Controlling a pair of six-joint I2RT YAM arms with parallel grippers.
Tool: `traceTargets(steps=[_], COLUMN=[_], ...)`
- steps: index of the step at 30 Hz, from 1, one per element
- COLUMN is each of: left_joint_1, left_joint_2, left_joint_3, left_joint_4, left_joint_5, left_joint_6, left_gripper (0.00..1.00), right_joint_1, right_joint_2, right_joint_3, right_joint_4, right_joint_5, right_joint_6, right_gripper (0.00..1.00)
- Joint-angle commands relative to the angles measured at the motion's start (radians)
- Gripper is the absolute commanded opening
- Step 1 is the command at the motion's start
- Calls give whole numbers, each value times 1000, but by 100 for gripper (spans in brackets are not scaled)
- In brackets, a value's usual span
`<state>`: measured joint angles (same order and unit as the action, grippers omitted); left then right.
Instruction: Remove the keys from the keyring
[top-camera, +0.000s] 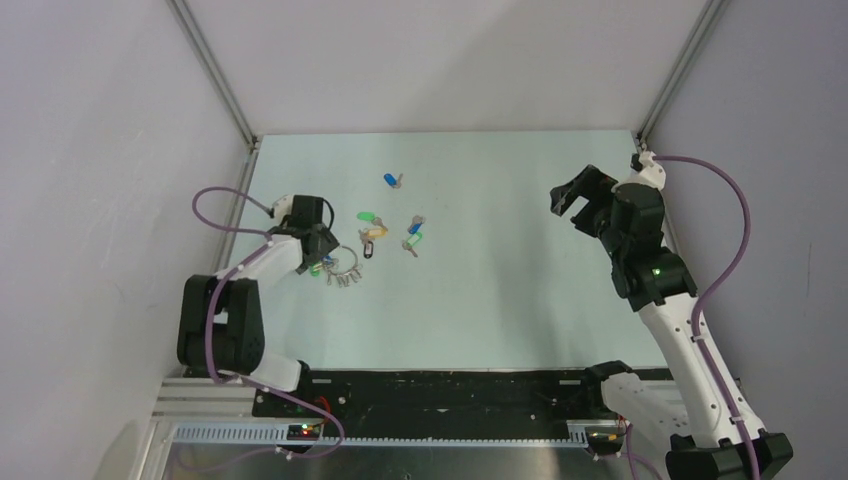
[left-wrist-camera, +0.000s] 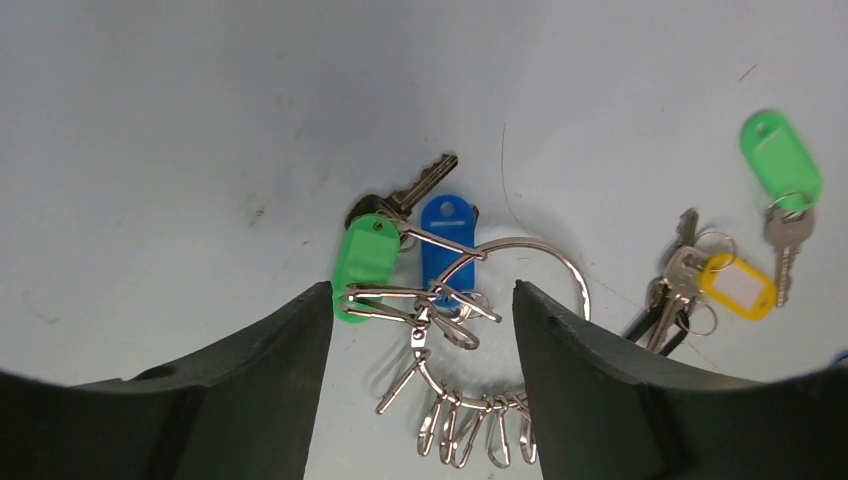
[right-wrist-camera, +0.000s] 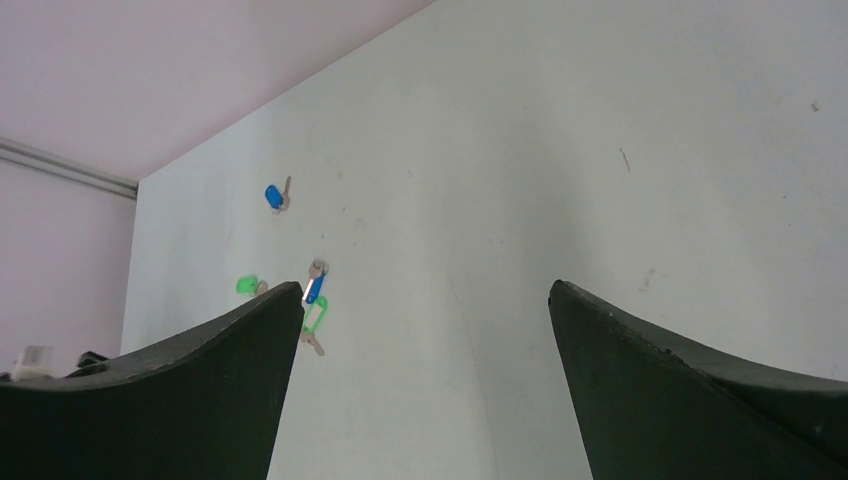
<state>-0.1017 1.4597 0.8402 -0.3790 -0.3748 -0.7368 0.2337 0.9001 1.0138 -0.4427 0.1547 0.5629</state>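
Left gripper (left-wrist-camera: 420, 297): jaws set wide, holding nothing, lowered over the keyring (left-wrist-camera: 560, 262) at the left side of the table (top-camera: 520, 290). One finger stands on each side of the ring's cluster. Contact with the ring cannot be confirmed. Right gripper (right-wrist-camera: 425, 290): jaws wide, empty, raised at the far right, well apart from the ring.

Step in hand (judged): securing the ring so that another key can come off. Part of the task appears done, since several keys lie loose to the right of the ring.

The next move calls for:
1. Closing the left jaws on the ring wire or on a tag. The thin clips would probably slip.
2. Bringing the right gripper across to work a key off while the left holds.

Count:
- On the ring: one green-tagged key (left-wrist-camera: 365, 262) and one blue-tagged key (left-wrist-camera: 446, 235). A dark-headed key (left-wrist-camera: 420, 185) lies touching them on the far side. Its attachment is unclear.
- Empty snap clips (left-wrist-camera: 460, 430) on the ring's near arc: about six, overlapping.
- Loose, six tags: far blue tag (top-camera: 392, 180), left green tag (top-camera: 367, 216), yellow tag (top-camera: 373, 233), black-framed tag, and, lying together, right blue tag (top-camera: 414, 227) and right green tag (top-camera: 413, 240). Untagged keys beside the yellow one cannot be counted.
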Motion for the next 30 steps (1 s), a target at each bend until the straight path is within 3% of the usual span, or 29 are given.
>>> traceTargets(steps=[1,3,8,13,15,17,18,20,30], left_joint_1=[-6,-7,-9,-11,-11,-8,-7,4,20], left_joint_2=[62,88,119,204,228,239,242,240,-29], left_joint_3=[-14,-7,23,149,181,196,199,201,258], left_joint_4=[82,72,3,-137,-172,-180,-181,-183,-242], left_joint_5=[55,45,35,36,41,44,47,44,-90], left_joint_6=[-39,-39,-63,-59,-51,-37,-26,-22,27], left_gripper=[70,61,61,62,57,35,11,2,0], right_joint_1=[10,10,10,8,9,8,7,7,7], right_joint_2=[-25,-27,-31,-41,-45,-51,-56,-63,-73], right_joint_3=[15,15,16,16,16,16,16,15,15], right_joint_4=[25,25,30,31,32,32,29,24,13], right_joint_5=[33,36,26,27,22,20,20,21,16], right_joint_6=[-20,-21,-14,-9,-7,-5,-5,-3,-11], right_gripper=[99,99,99,99,99,99,99,99,99])
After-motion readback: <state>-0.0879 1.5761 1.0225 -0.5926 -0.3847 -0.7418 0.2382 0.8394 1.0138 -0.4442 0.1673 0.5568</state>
